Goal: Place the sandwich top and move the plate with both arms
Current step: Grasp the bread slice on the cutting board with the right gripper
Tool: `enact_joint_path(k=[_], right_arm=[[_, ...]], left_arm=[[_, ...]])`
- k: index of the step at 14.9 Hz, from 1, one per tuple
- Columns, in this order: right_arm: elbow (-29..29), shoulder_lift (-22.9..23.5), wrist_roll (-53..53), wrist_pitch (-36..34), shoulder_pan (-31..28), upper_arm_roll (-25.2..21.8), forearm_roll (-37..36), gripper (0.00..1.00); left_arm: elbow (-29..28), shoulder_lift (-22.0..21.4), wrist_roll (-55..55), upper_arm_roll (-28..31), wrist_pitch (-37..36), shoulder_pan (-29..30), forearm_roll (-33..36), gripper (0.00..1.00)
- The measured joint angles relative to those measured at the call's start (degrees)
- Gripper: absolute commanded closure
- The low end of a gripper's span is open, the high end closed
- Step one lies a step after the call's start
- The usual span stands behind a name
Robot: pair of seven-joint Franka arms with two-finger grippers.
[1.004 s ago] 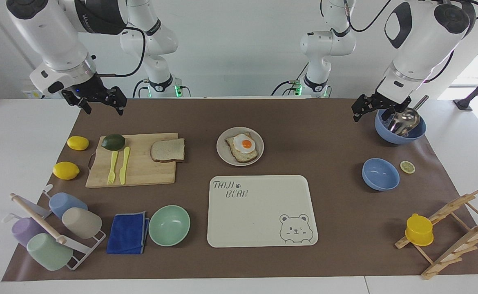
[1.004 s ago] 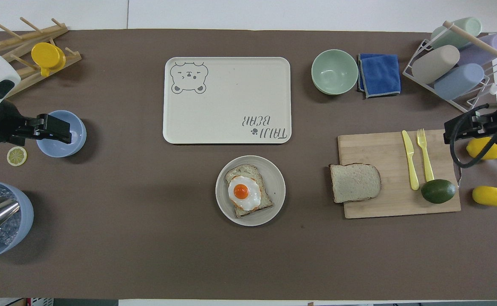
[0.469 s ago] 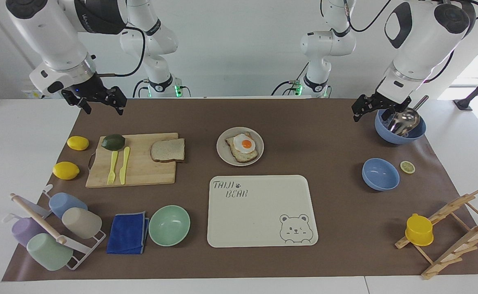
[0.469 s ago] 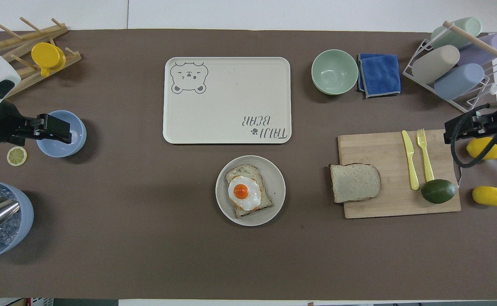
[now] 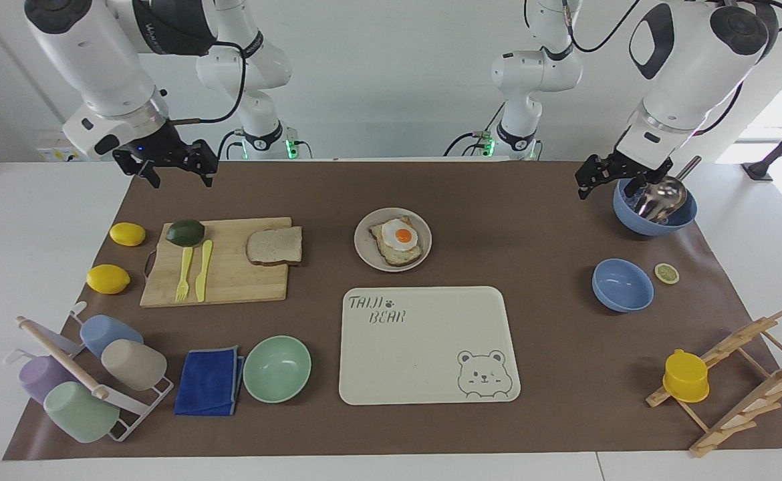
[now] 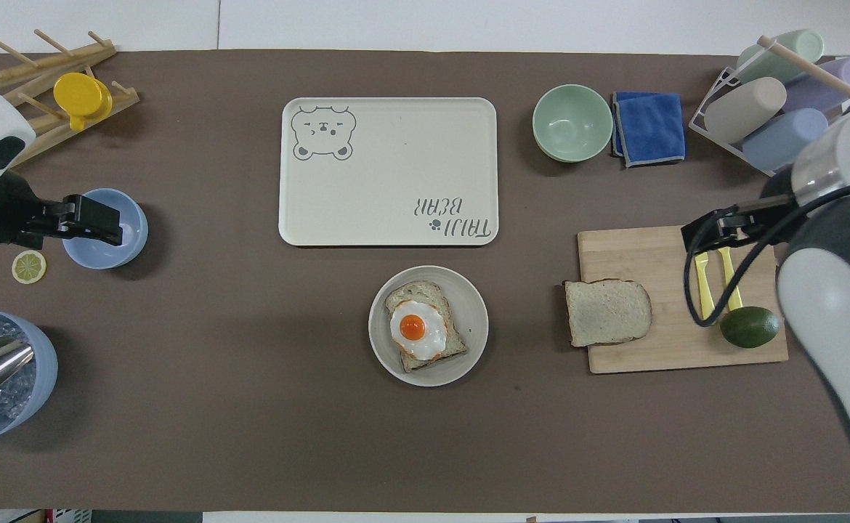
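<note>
The sandwich top (image 5: pixel 274 246) (image 6: pixel 607 312), a plain bread slice, lies on the wooden cutting board (image 5: pixel 230 284) at the edge facing the plate. The small round plate (image 5: pixel 364 252) (image 6: pixel 474 330) sits mid-table and carries a toast with a fried egg (image 5: pixel 399 240). High in the air, my right gripper (image 5: pixel 180 175) (image 6: pixel 694 234) is open and holds nothing; from overhead it covers the board's end with the knife and fork. The left gripper (image 5: pixel 598 182) (image 6: pixel 102 218) waits open in the air by the blue bowls.
A cream bear tray (image 5: pixel 424 347) lies just beside the plate, farther from the robots. An avocado (image 5: pixel 185 232), yellow cutlery and two lemons are around the board. A green bowl (image 5: pixel 277 368), blue cloth, cup rack, two blue bowls and a wooden rack line the mat's edges.
My right arm has swung toward the middle of the table, and its gripper now hangs over the cutting board's end instead of over the lemons. The left arm has stayed still.
</note>
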Motion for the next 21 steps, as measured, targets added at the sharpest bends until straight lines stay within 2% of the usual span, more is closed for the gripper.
enact_joint_path(k=[4, 7, 10, 13, 18, 21], right_arm=[[-10.80, 2.54, 8.39, 12.59, 9.13, 0.32, -2.72, 0.00], [-15.79, 5.71, 14.46, 19.28, 12.86, 0.32, -4.27, 0.00], [-19.54, 7.56, 21.64, 20.46, 15.67, 0.33, -10.11, 0.00], [-21.10, 10.26, 26.18, 20.61, 18.06, 0.34, -12.92, 0.00], [-23.90, 13.00, 27.11, 23.32, 18.05, 0.03, -20.21, 0.00], [-24.53, 13.09, 27.11, 23.58, 17.81, -0.27, -20.81, 0.02]], left_arm=[[0.00, 0.00, 0.00, 0.00, 0.00, 0.00, 0.00, 0.00], [0.00, 0.00, 0.00, 0.00, 0.00, 0.00, 0.00, 0.00], [0.00, 0.00, 0.00, 0.00, 0.00, 0.00, 0.00, 0.00], [0.00, 0.00, 0.00, 0.00, 0.00, 0.00, 0.00, 0.00], [0.00, 0.00, 0.00, 0.00, 0.00, 0.00, 0.00, 0.00], [0.00, 0.00, 0.00, 0.00, 0.00, 0.00, 0.00, 0.00]])
